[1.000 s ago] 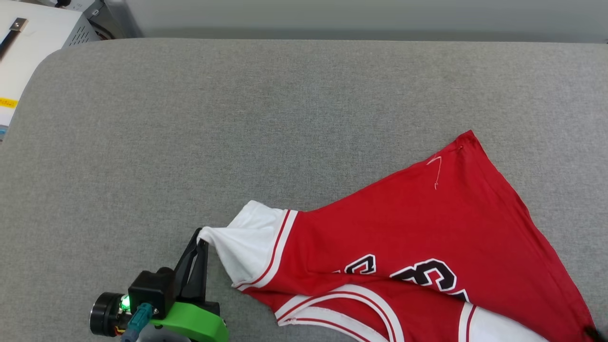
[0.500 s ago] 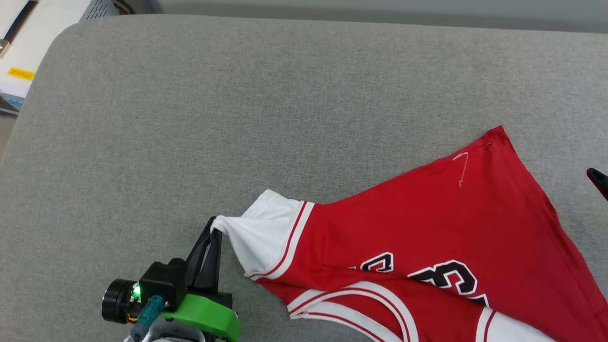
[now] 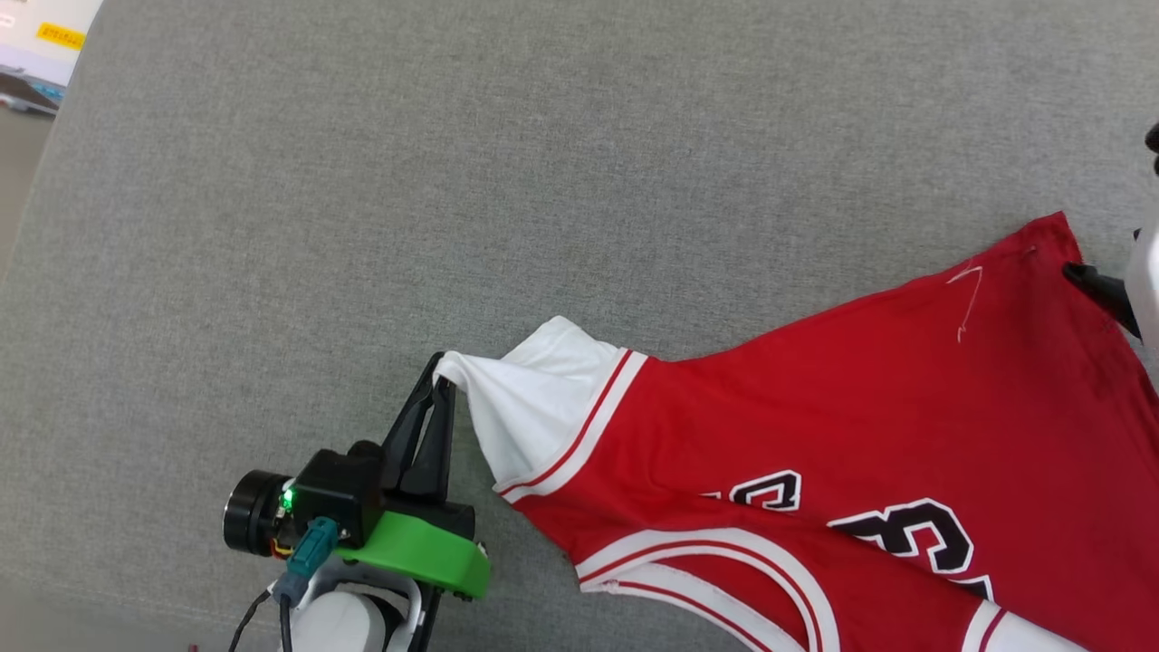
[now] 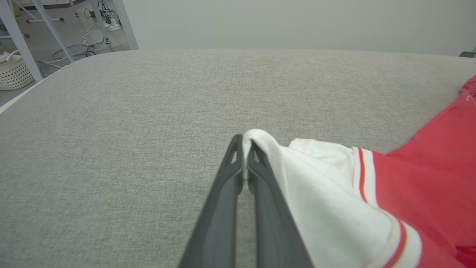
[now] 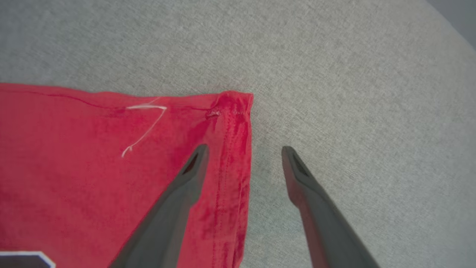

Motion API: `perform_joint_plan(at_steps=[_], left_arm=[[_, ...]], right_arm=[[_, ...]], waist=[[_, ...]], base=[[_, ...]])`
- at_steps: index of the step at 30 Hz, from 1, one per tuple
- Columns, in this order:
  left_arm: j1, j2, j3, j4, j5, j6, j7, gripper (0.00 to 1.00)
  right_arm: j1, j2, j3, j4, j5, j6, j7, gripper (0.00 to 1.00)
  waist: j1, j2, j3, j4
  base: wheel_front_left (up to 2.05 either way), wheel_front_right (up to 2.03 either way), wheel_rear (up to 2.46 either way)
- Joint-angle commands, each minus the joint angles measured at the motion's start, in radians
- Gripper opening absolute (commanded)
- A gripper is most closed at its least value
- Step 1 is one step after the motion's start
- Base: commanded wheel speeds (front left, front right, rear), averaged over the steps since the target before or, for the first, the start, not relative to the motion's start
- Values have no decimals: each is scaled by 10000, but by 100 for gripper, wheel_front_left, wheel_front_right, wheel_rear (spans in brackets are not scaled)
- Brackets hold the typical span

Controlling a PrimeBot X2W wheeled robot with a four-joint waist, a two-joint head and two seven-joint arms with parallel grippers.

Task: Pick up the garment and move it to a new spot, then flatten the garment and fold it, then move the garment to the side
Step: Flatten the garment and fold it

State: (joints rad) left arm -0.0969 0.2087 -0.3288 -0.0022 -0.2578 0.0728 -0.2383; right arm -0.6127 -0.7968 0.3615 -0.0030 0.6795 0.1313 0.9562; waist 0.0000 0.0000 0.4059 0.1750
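While left gripper [image 3: 441, 373] pinches, one garment [image 3: 860, 426]

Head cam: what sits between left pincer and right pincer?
The garment spans it: its white sleeve is pinched in the shut left pincer, and its red body runs to the hem corner at the open right pincer. Head view shows it.

Left gripper [image 3: 441, 380] clamped on the tip of the white sleeve [image 3: 534, 417], cloth pulled to a point. Red shirt [image 3: 815, 426] lies on the grey cushion [image 3: 362, 199], running off lower right. Loose white thread [image 3: 967, 299] near the far hem corner. Right gripper [image 3: 1112, 204] at the right edge, spread wide, one finger [image 3: 1091, 282] over that corner.
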Motion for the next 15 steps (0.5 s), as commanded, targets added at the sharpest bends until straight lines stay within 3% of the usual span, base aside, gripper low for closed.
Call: perform_joint_plan(at_steps=[1,12,13,15], left_arm=[[-212,-74,-3,30,109,-43,-101,0],[-605,-141,26,364,153,-162,-205,0],[-555,-111,85,438,140,-158,-213,0],[-500,-84,130,517,126,-166,-219,0]], right_arm=[[-287,82,246,292,-79,-6,-36,100],[-376,126,2517,2283,141,-6,-843,100],[-390,45,2668,2393,262,-6,-1035,0],[-485,-73,2776,2418,210,-6,-1387,0]], waist=[[0,0,432,283],[0,0,717,428],[0,0,605,356],[0,0,440,275]], base=[[0,0,0],[0,0,0],[0,0,0],[0,0,0]])
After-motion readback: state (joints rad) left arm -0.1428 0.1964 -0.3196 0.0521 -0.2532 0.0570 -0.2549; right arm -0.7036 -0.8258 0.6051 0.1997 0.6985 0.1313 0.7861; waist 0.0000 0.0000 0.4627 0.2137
